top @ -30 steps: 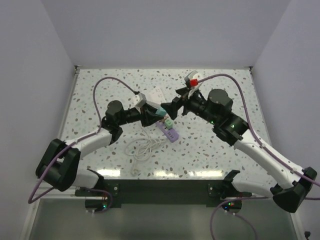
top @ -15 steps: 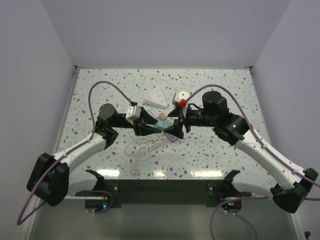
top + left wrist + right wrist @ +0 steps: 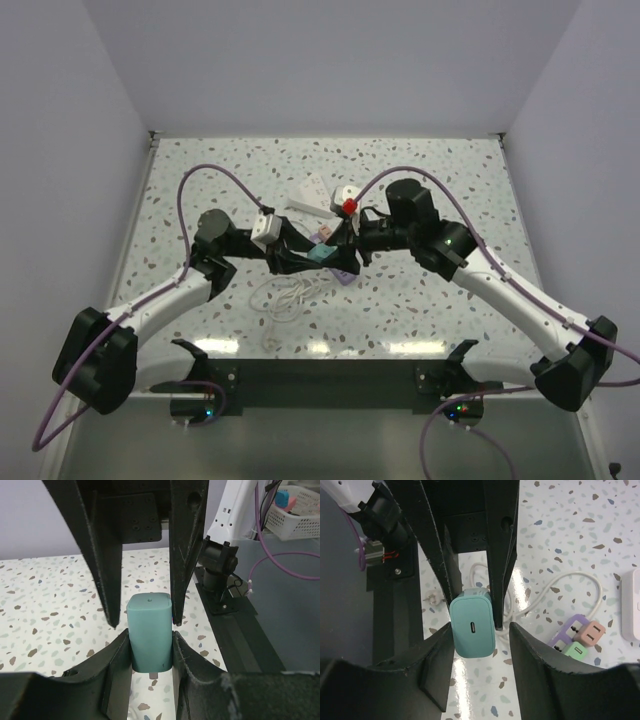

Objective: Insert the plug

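The plug (image 3: 322, 253) is a teal block with rounded corners, held above the table. My left gripper (image 3: 313, 252) is shut on it; in the left wrist view both pads press its sides (image 3: 150, 630). My right gripper (image 3: 336, 250) faces the left one and straddles the same plug (image 3: 472, 627). Its jaws are open: one finger (image 3: 437, 655) touches the plug and a gap shows at the other finger (image 3: 535, 650). The purple power strip (image 3: 566, 632), carrying a pink and a green plug, lies on the table just beyond; in the top view the grippers mostly hide it.
A white cable (image 3: 285, 295) lies coiled on the speckled table in front of the grippers. A flat white block (image 3: 312, 195) lies behind them, also at the right edge of the right wrist view (image 3: 632, 605). Both arm bases stand at the table's near edge.
My right arm has swung down and left from just behind and above the plug, and its jaws have narrowed around it. The left gripper kept hold and shifted slightly.
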